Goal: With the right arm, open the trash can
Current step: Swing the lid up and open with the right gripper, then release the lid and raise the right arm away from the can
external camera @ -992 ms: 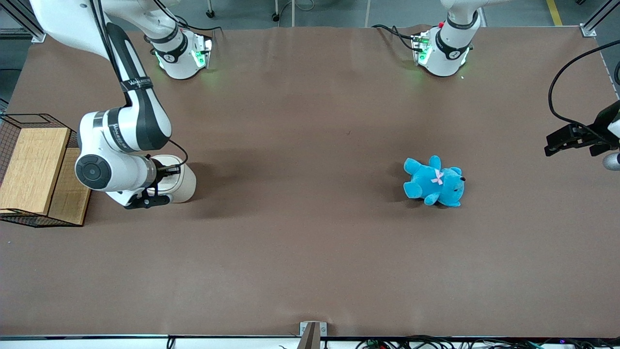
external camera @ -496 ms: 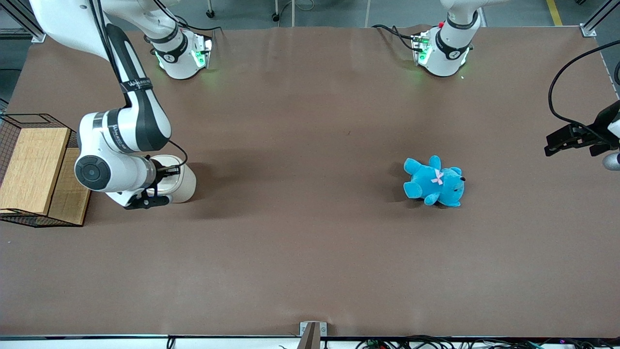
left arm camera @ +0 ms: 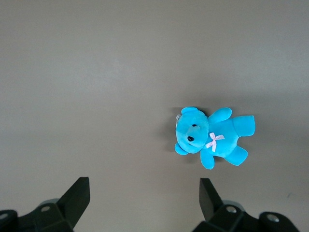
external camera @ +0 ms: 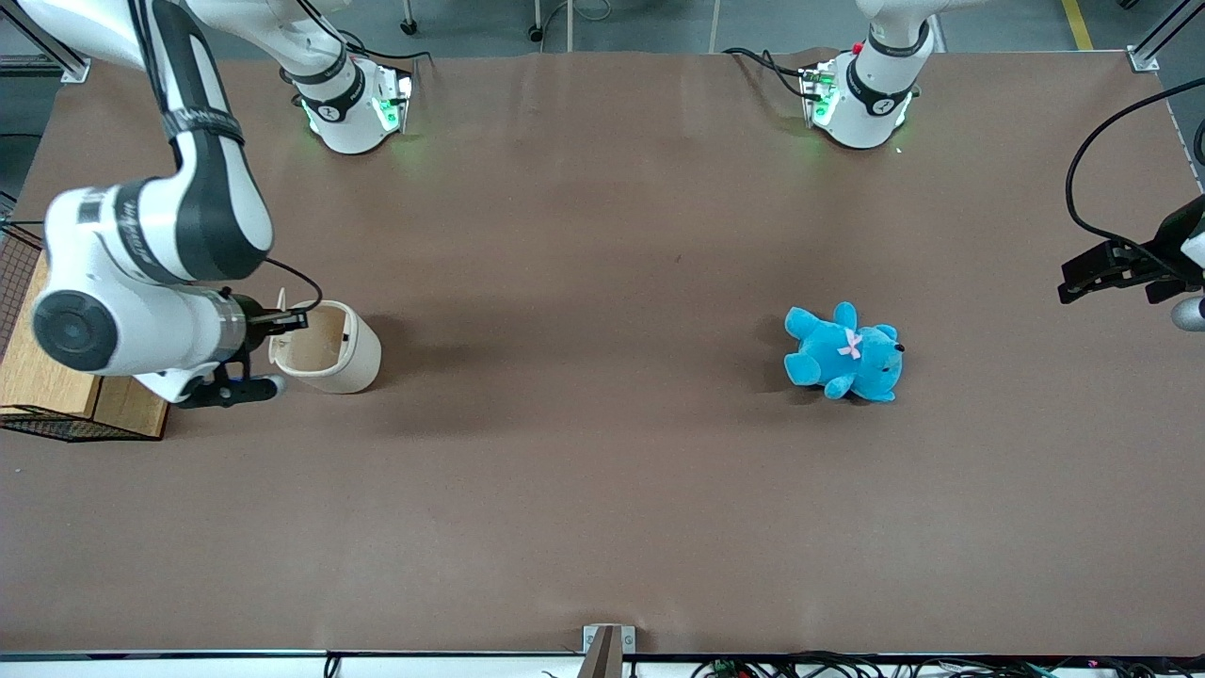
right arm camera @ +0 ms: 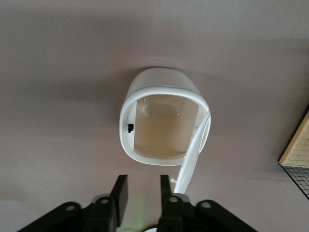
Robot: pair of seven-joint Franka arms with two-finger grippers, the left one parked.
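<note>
Front view: bin (external camera: 329, 350) stands at working arm's end of table, beside wood box (external camera: 56, 377), lid up; looks light, stiff, may tip. Gripper (external camera: 268, 350) at lid. Right wrist view: bin (right arm camera: 161, 116) open; fingers (right arm camera: 119, 193) narrowly apart, lid edge (right arm camera: 192, 157) beside one, contact unclear.

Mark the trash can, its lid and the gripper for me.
trash can (right arm camera: 163, 82): right wrist view, on its outer wall.
lid (right arm camera: 192, 155): right wrist view, on the raised flap's edge.
gripper (right arm camera: 143, 193): right wrist view, midway between fingertips, just above the can's mouth.
</note>
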